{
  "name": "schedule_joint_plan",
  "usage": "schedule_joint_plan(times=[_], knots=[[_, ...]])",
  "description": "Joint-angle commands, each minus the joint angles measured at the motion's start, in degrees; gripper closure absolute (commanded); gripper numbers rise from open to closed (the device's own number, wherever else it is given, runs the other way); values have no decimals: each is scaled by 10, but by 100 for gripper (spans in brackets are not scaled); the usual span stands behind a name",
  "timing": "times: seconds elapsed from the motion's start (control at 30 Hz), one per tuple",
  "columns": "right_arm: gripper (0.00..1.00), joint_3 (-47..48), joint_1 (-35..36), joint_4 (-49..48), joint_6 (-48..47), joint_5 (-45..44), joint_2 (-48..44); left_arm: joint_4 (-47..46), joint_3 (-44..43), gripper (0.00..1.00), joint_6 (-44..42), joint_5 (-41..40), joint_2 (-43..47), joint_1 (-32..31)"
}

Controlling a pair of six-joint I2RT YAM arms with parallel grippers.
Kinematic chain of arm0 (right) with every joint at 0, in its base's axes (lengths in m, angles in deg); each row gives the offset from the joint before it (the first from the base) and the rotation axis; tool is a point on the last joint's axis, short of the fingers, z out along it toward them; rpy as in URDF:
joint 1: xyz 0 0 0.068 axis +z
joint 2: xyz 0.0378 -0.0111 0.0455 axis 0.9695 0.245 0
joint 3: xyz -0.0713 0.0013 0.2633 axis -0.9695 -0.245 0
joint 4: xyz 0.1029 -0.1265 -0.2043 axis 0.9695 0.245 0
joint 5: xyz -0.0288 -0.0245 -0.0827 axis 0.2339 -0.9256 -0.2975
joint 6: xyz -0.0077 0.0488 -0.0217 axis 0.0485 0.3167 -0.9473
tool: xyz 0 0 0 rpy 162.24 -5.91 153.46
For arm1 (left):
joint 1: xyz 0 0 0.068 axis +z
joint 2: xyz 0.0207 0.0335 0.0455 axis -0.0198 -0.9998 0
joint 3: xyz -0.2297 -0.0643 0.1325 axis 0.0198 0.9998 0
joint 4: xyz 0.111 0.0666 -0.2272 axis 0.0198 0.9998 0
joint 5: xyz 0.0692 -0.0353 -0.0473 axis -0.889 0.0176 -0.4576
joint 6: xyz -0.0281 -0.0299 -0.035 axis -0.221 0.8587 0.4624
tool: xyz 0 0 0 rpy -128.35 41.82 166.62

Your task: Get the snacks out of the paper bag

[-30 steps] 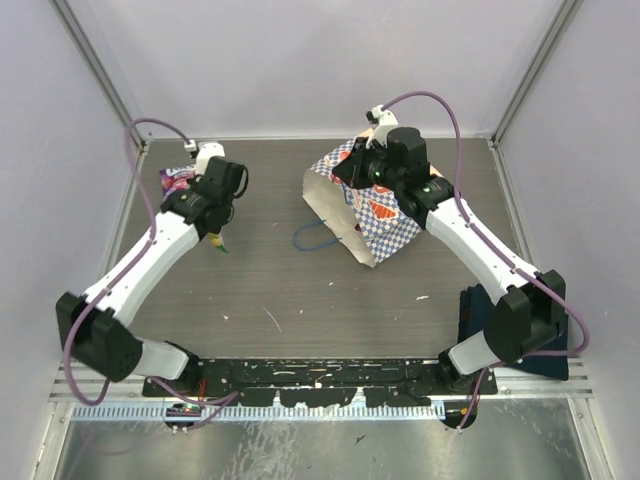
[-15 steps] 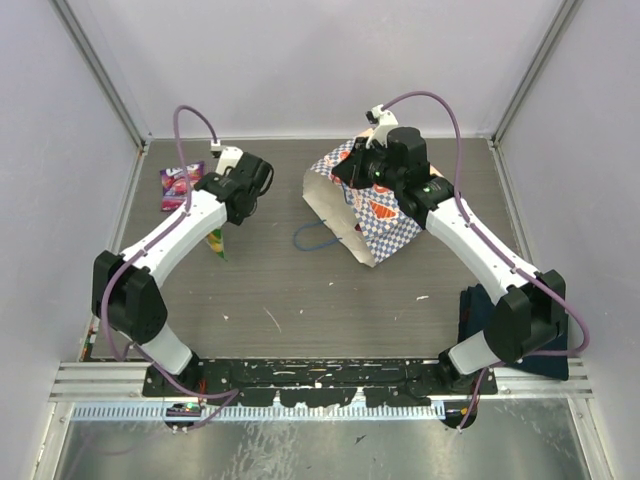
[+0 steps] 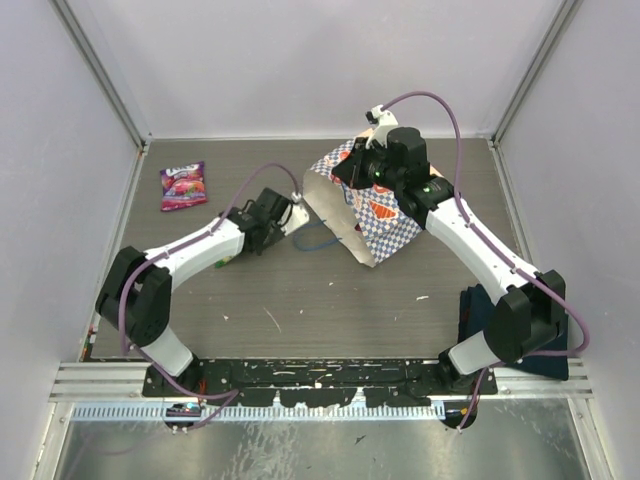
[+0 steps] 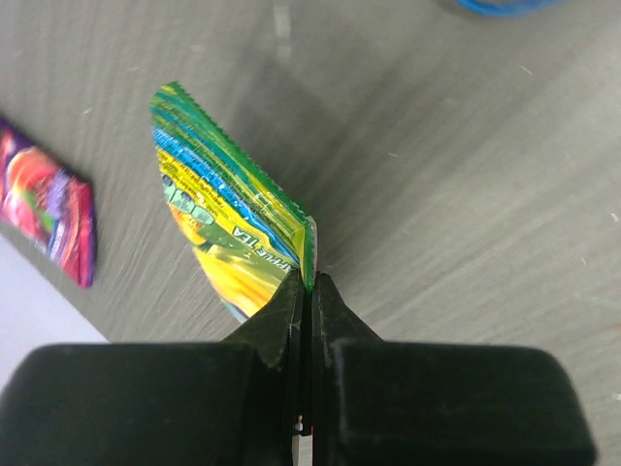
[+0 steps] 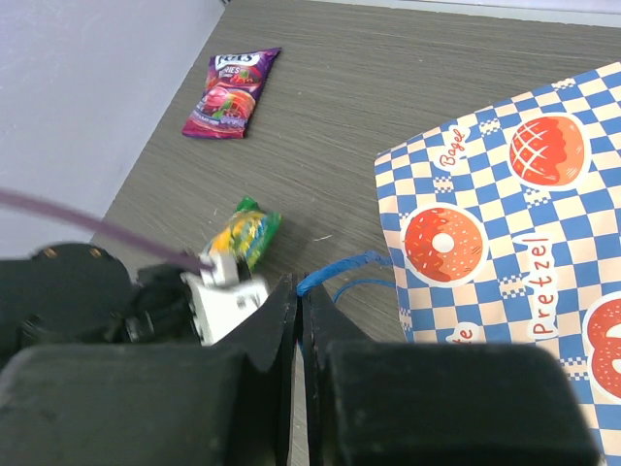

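Tightly pinched, green snack packet (image 4: 228,218) between left fingers (image 4: 278,316), jutting past tips

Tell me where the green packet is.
The green packet is left of centre in the top view, under the left arm, between the purple packet and the blue cord of the paper bag; its edge is pinched in the left gripper.

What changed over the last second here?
The left arm swung from the far-left corner toward the tan checkered paper bag; its shut left gripper still holds the flat green candy packet. The glossy purple candy packet, the bag and the right gripper stayed put.
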Motion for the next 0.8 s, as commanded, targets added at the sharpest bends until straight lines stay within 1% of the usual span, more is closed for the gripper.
schedule_joint_plan(times=[0.0, 0.03, 0.07, 0.1, 0.13, 0.17, 0.2, 0.23, 0.27, 0.3, 0.33, 0.4, 0.47, 0.5, 0.53, 0.6, 0.67, 0.7, 0.77], knots=[[99, 15, 4, -32, -5, 7, -1, -42, 30, 100, -126, 101, 42, -6], [99, 16, 3, -32, -6, 7, -1, -37, 34, 87, -131, 124, 49, -7], [99, 15, 3, -32, -6, 7, -1, -43, 37, 62, -125, 127, 58, -7], [99, 15, 3, -33, -6, 7, -2, -60, 44, 40, -116, 119, 66, -7], [99, 16, 3, -33, -5, 7, -2, -81, 55, 6, -109, 114, 76, -7], [99, 15, 3, -33, -5, 8, -2, -103, 69, 1, -105, 115, 91, -7], [99, 15, 3, -34, -5, 9, -2, -130, 85, 2, -101, 121, 109, -7], [99, 14, 4, -34, -4, 9, -2, -163, 103, 2, -72, 126, 132, -5], [99, 13, 4, -34, -4, 8, -3, -206, 121, 2, -9, 115, 155, 5], [99, 12, 4, -35, -4, 7, -4, -234, 122, 2, 74, 110, 174, 29], [99, 11, 4, -34, -5, 6, -4, -238, 111, 2, 177, 110, 186, 58], [99, 11, 3, -34, -5, 6, -5, -184, 71, 2, 334, 102, 186, 117], [99, 11, 3, -35, -5, 7, -4, -71, 27, 2, 450, 50, 162, 142], [99, 10, 3, -35, -5, 8, -4, -41, 20, 1, 503, 41, 154, 147], [99, 10, 4, -36, -5, 8, -5, -37, 31, 1, 538, 51, 156, 147], [99, 8, 4, -36, -4, 9, -7, -66, 83, 1, 616, 73, 180, 148], [99, 4, 4, -36, -5, 6, -9, -116, 142, 1, 652, 108, 220, 150], [99, 1, 3, -36, -6, 5, -11, -122, 160, 1, 671, 106, 233, 151], [99, -3, 3, -37, -7, 3, -13, -140, 186, 8, 685, 86, 247, 153]])
